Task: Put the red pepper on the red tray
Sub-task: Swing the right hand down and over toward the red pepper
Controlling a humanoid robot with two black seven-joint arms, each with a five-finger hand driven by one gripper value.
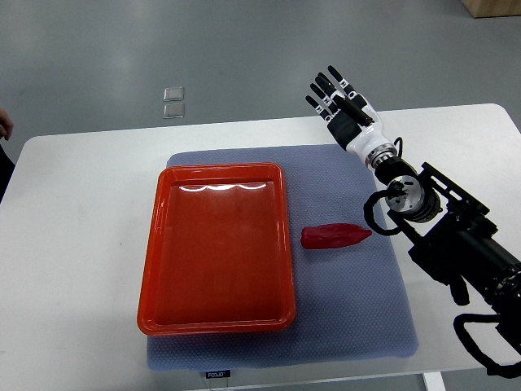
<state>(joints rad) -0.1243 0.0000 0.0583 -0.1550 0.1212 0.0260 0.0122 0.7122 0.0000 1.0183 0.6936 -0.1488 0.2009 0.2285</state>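
Observation:
A red pepper [334,236] lies on a grey-blue mat [358,309], just right of a red tray [218,247]. The tray is rectangular and holds nothing. My right hand [340,102] is up at the far edge of the table, well beyond the pepper, with its fingers spread and holding nothing. Its black arm [456,240] comes in from the lower right. My left arm does not show.
The mat lies on a white table [73,236]. Two small clear squares [173,101] lie on the floor beyond the table. A part of a person [4,126] shows at the left edge.

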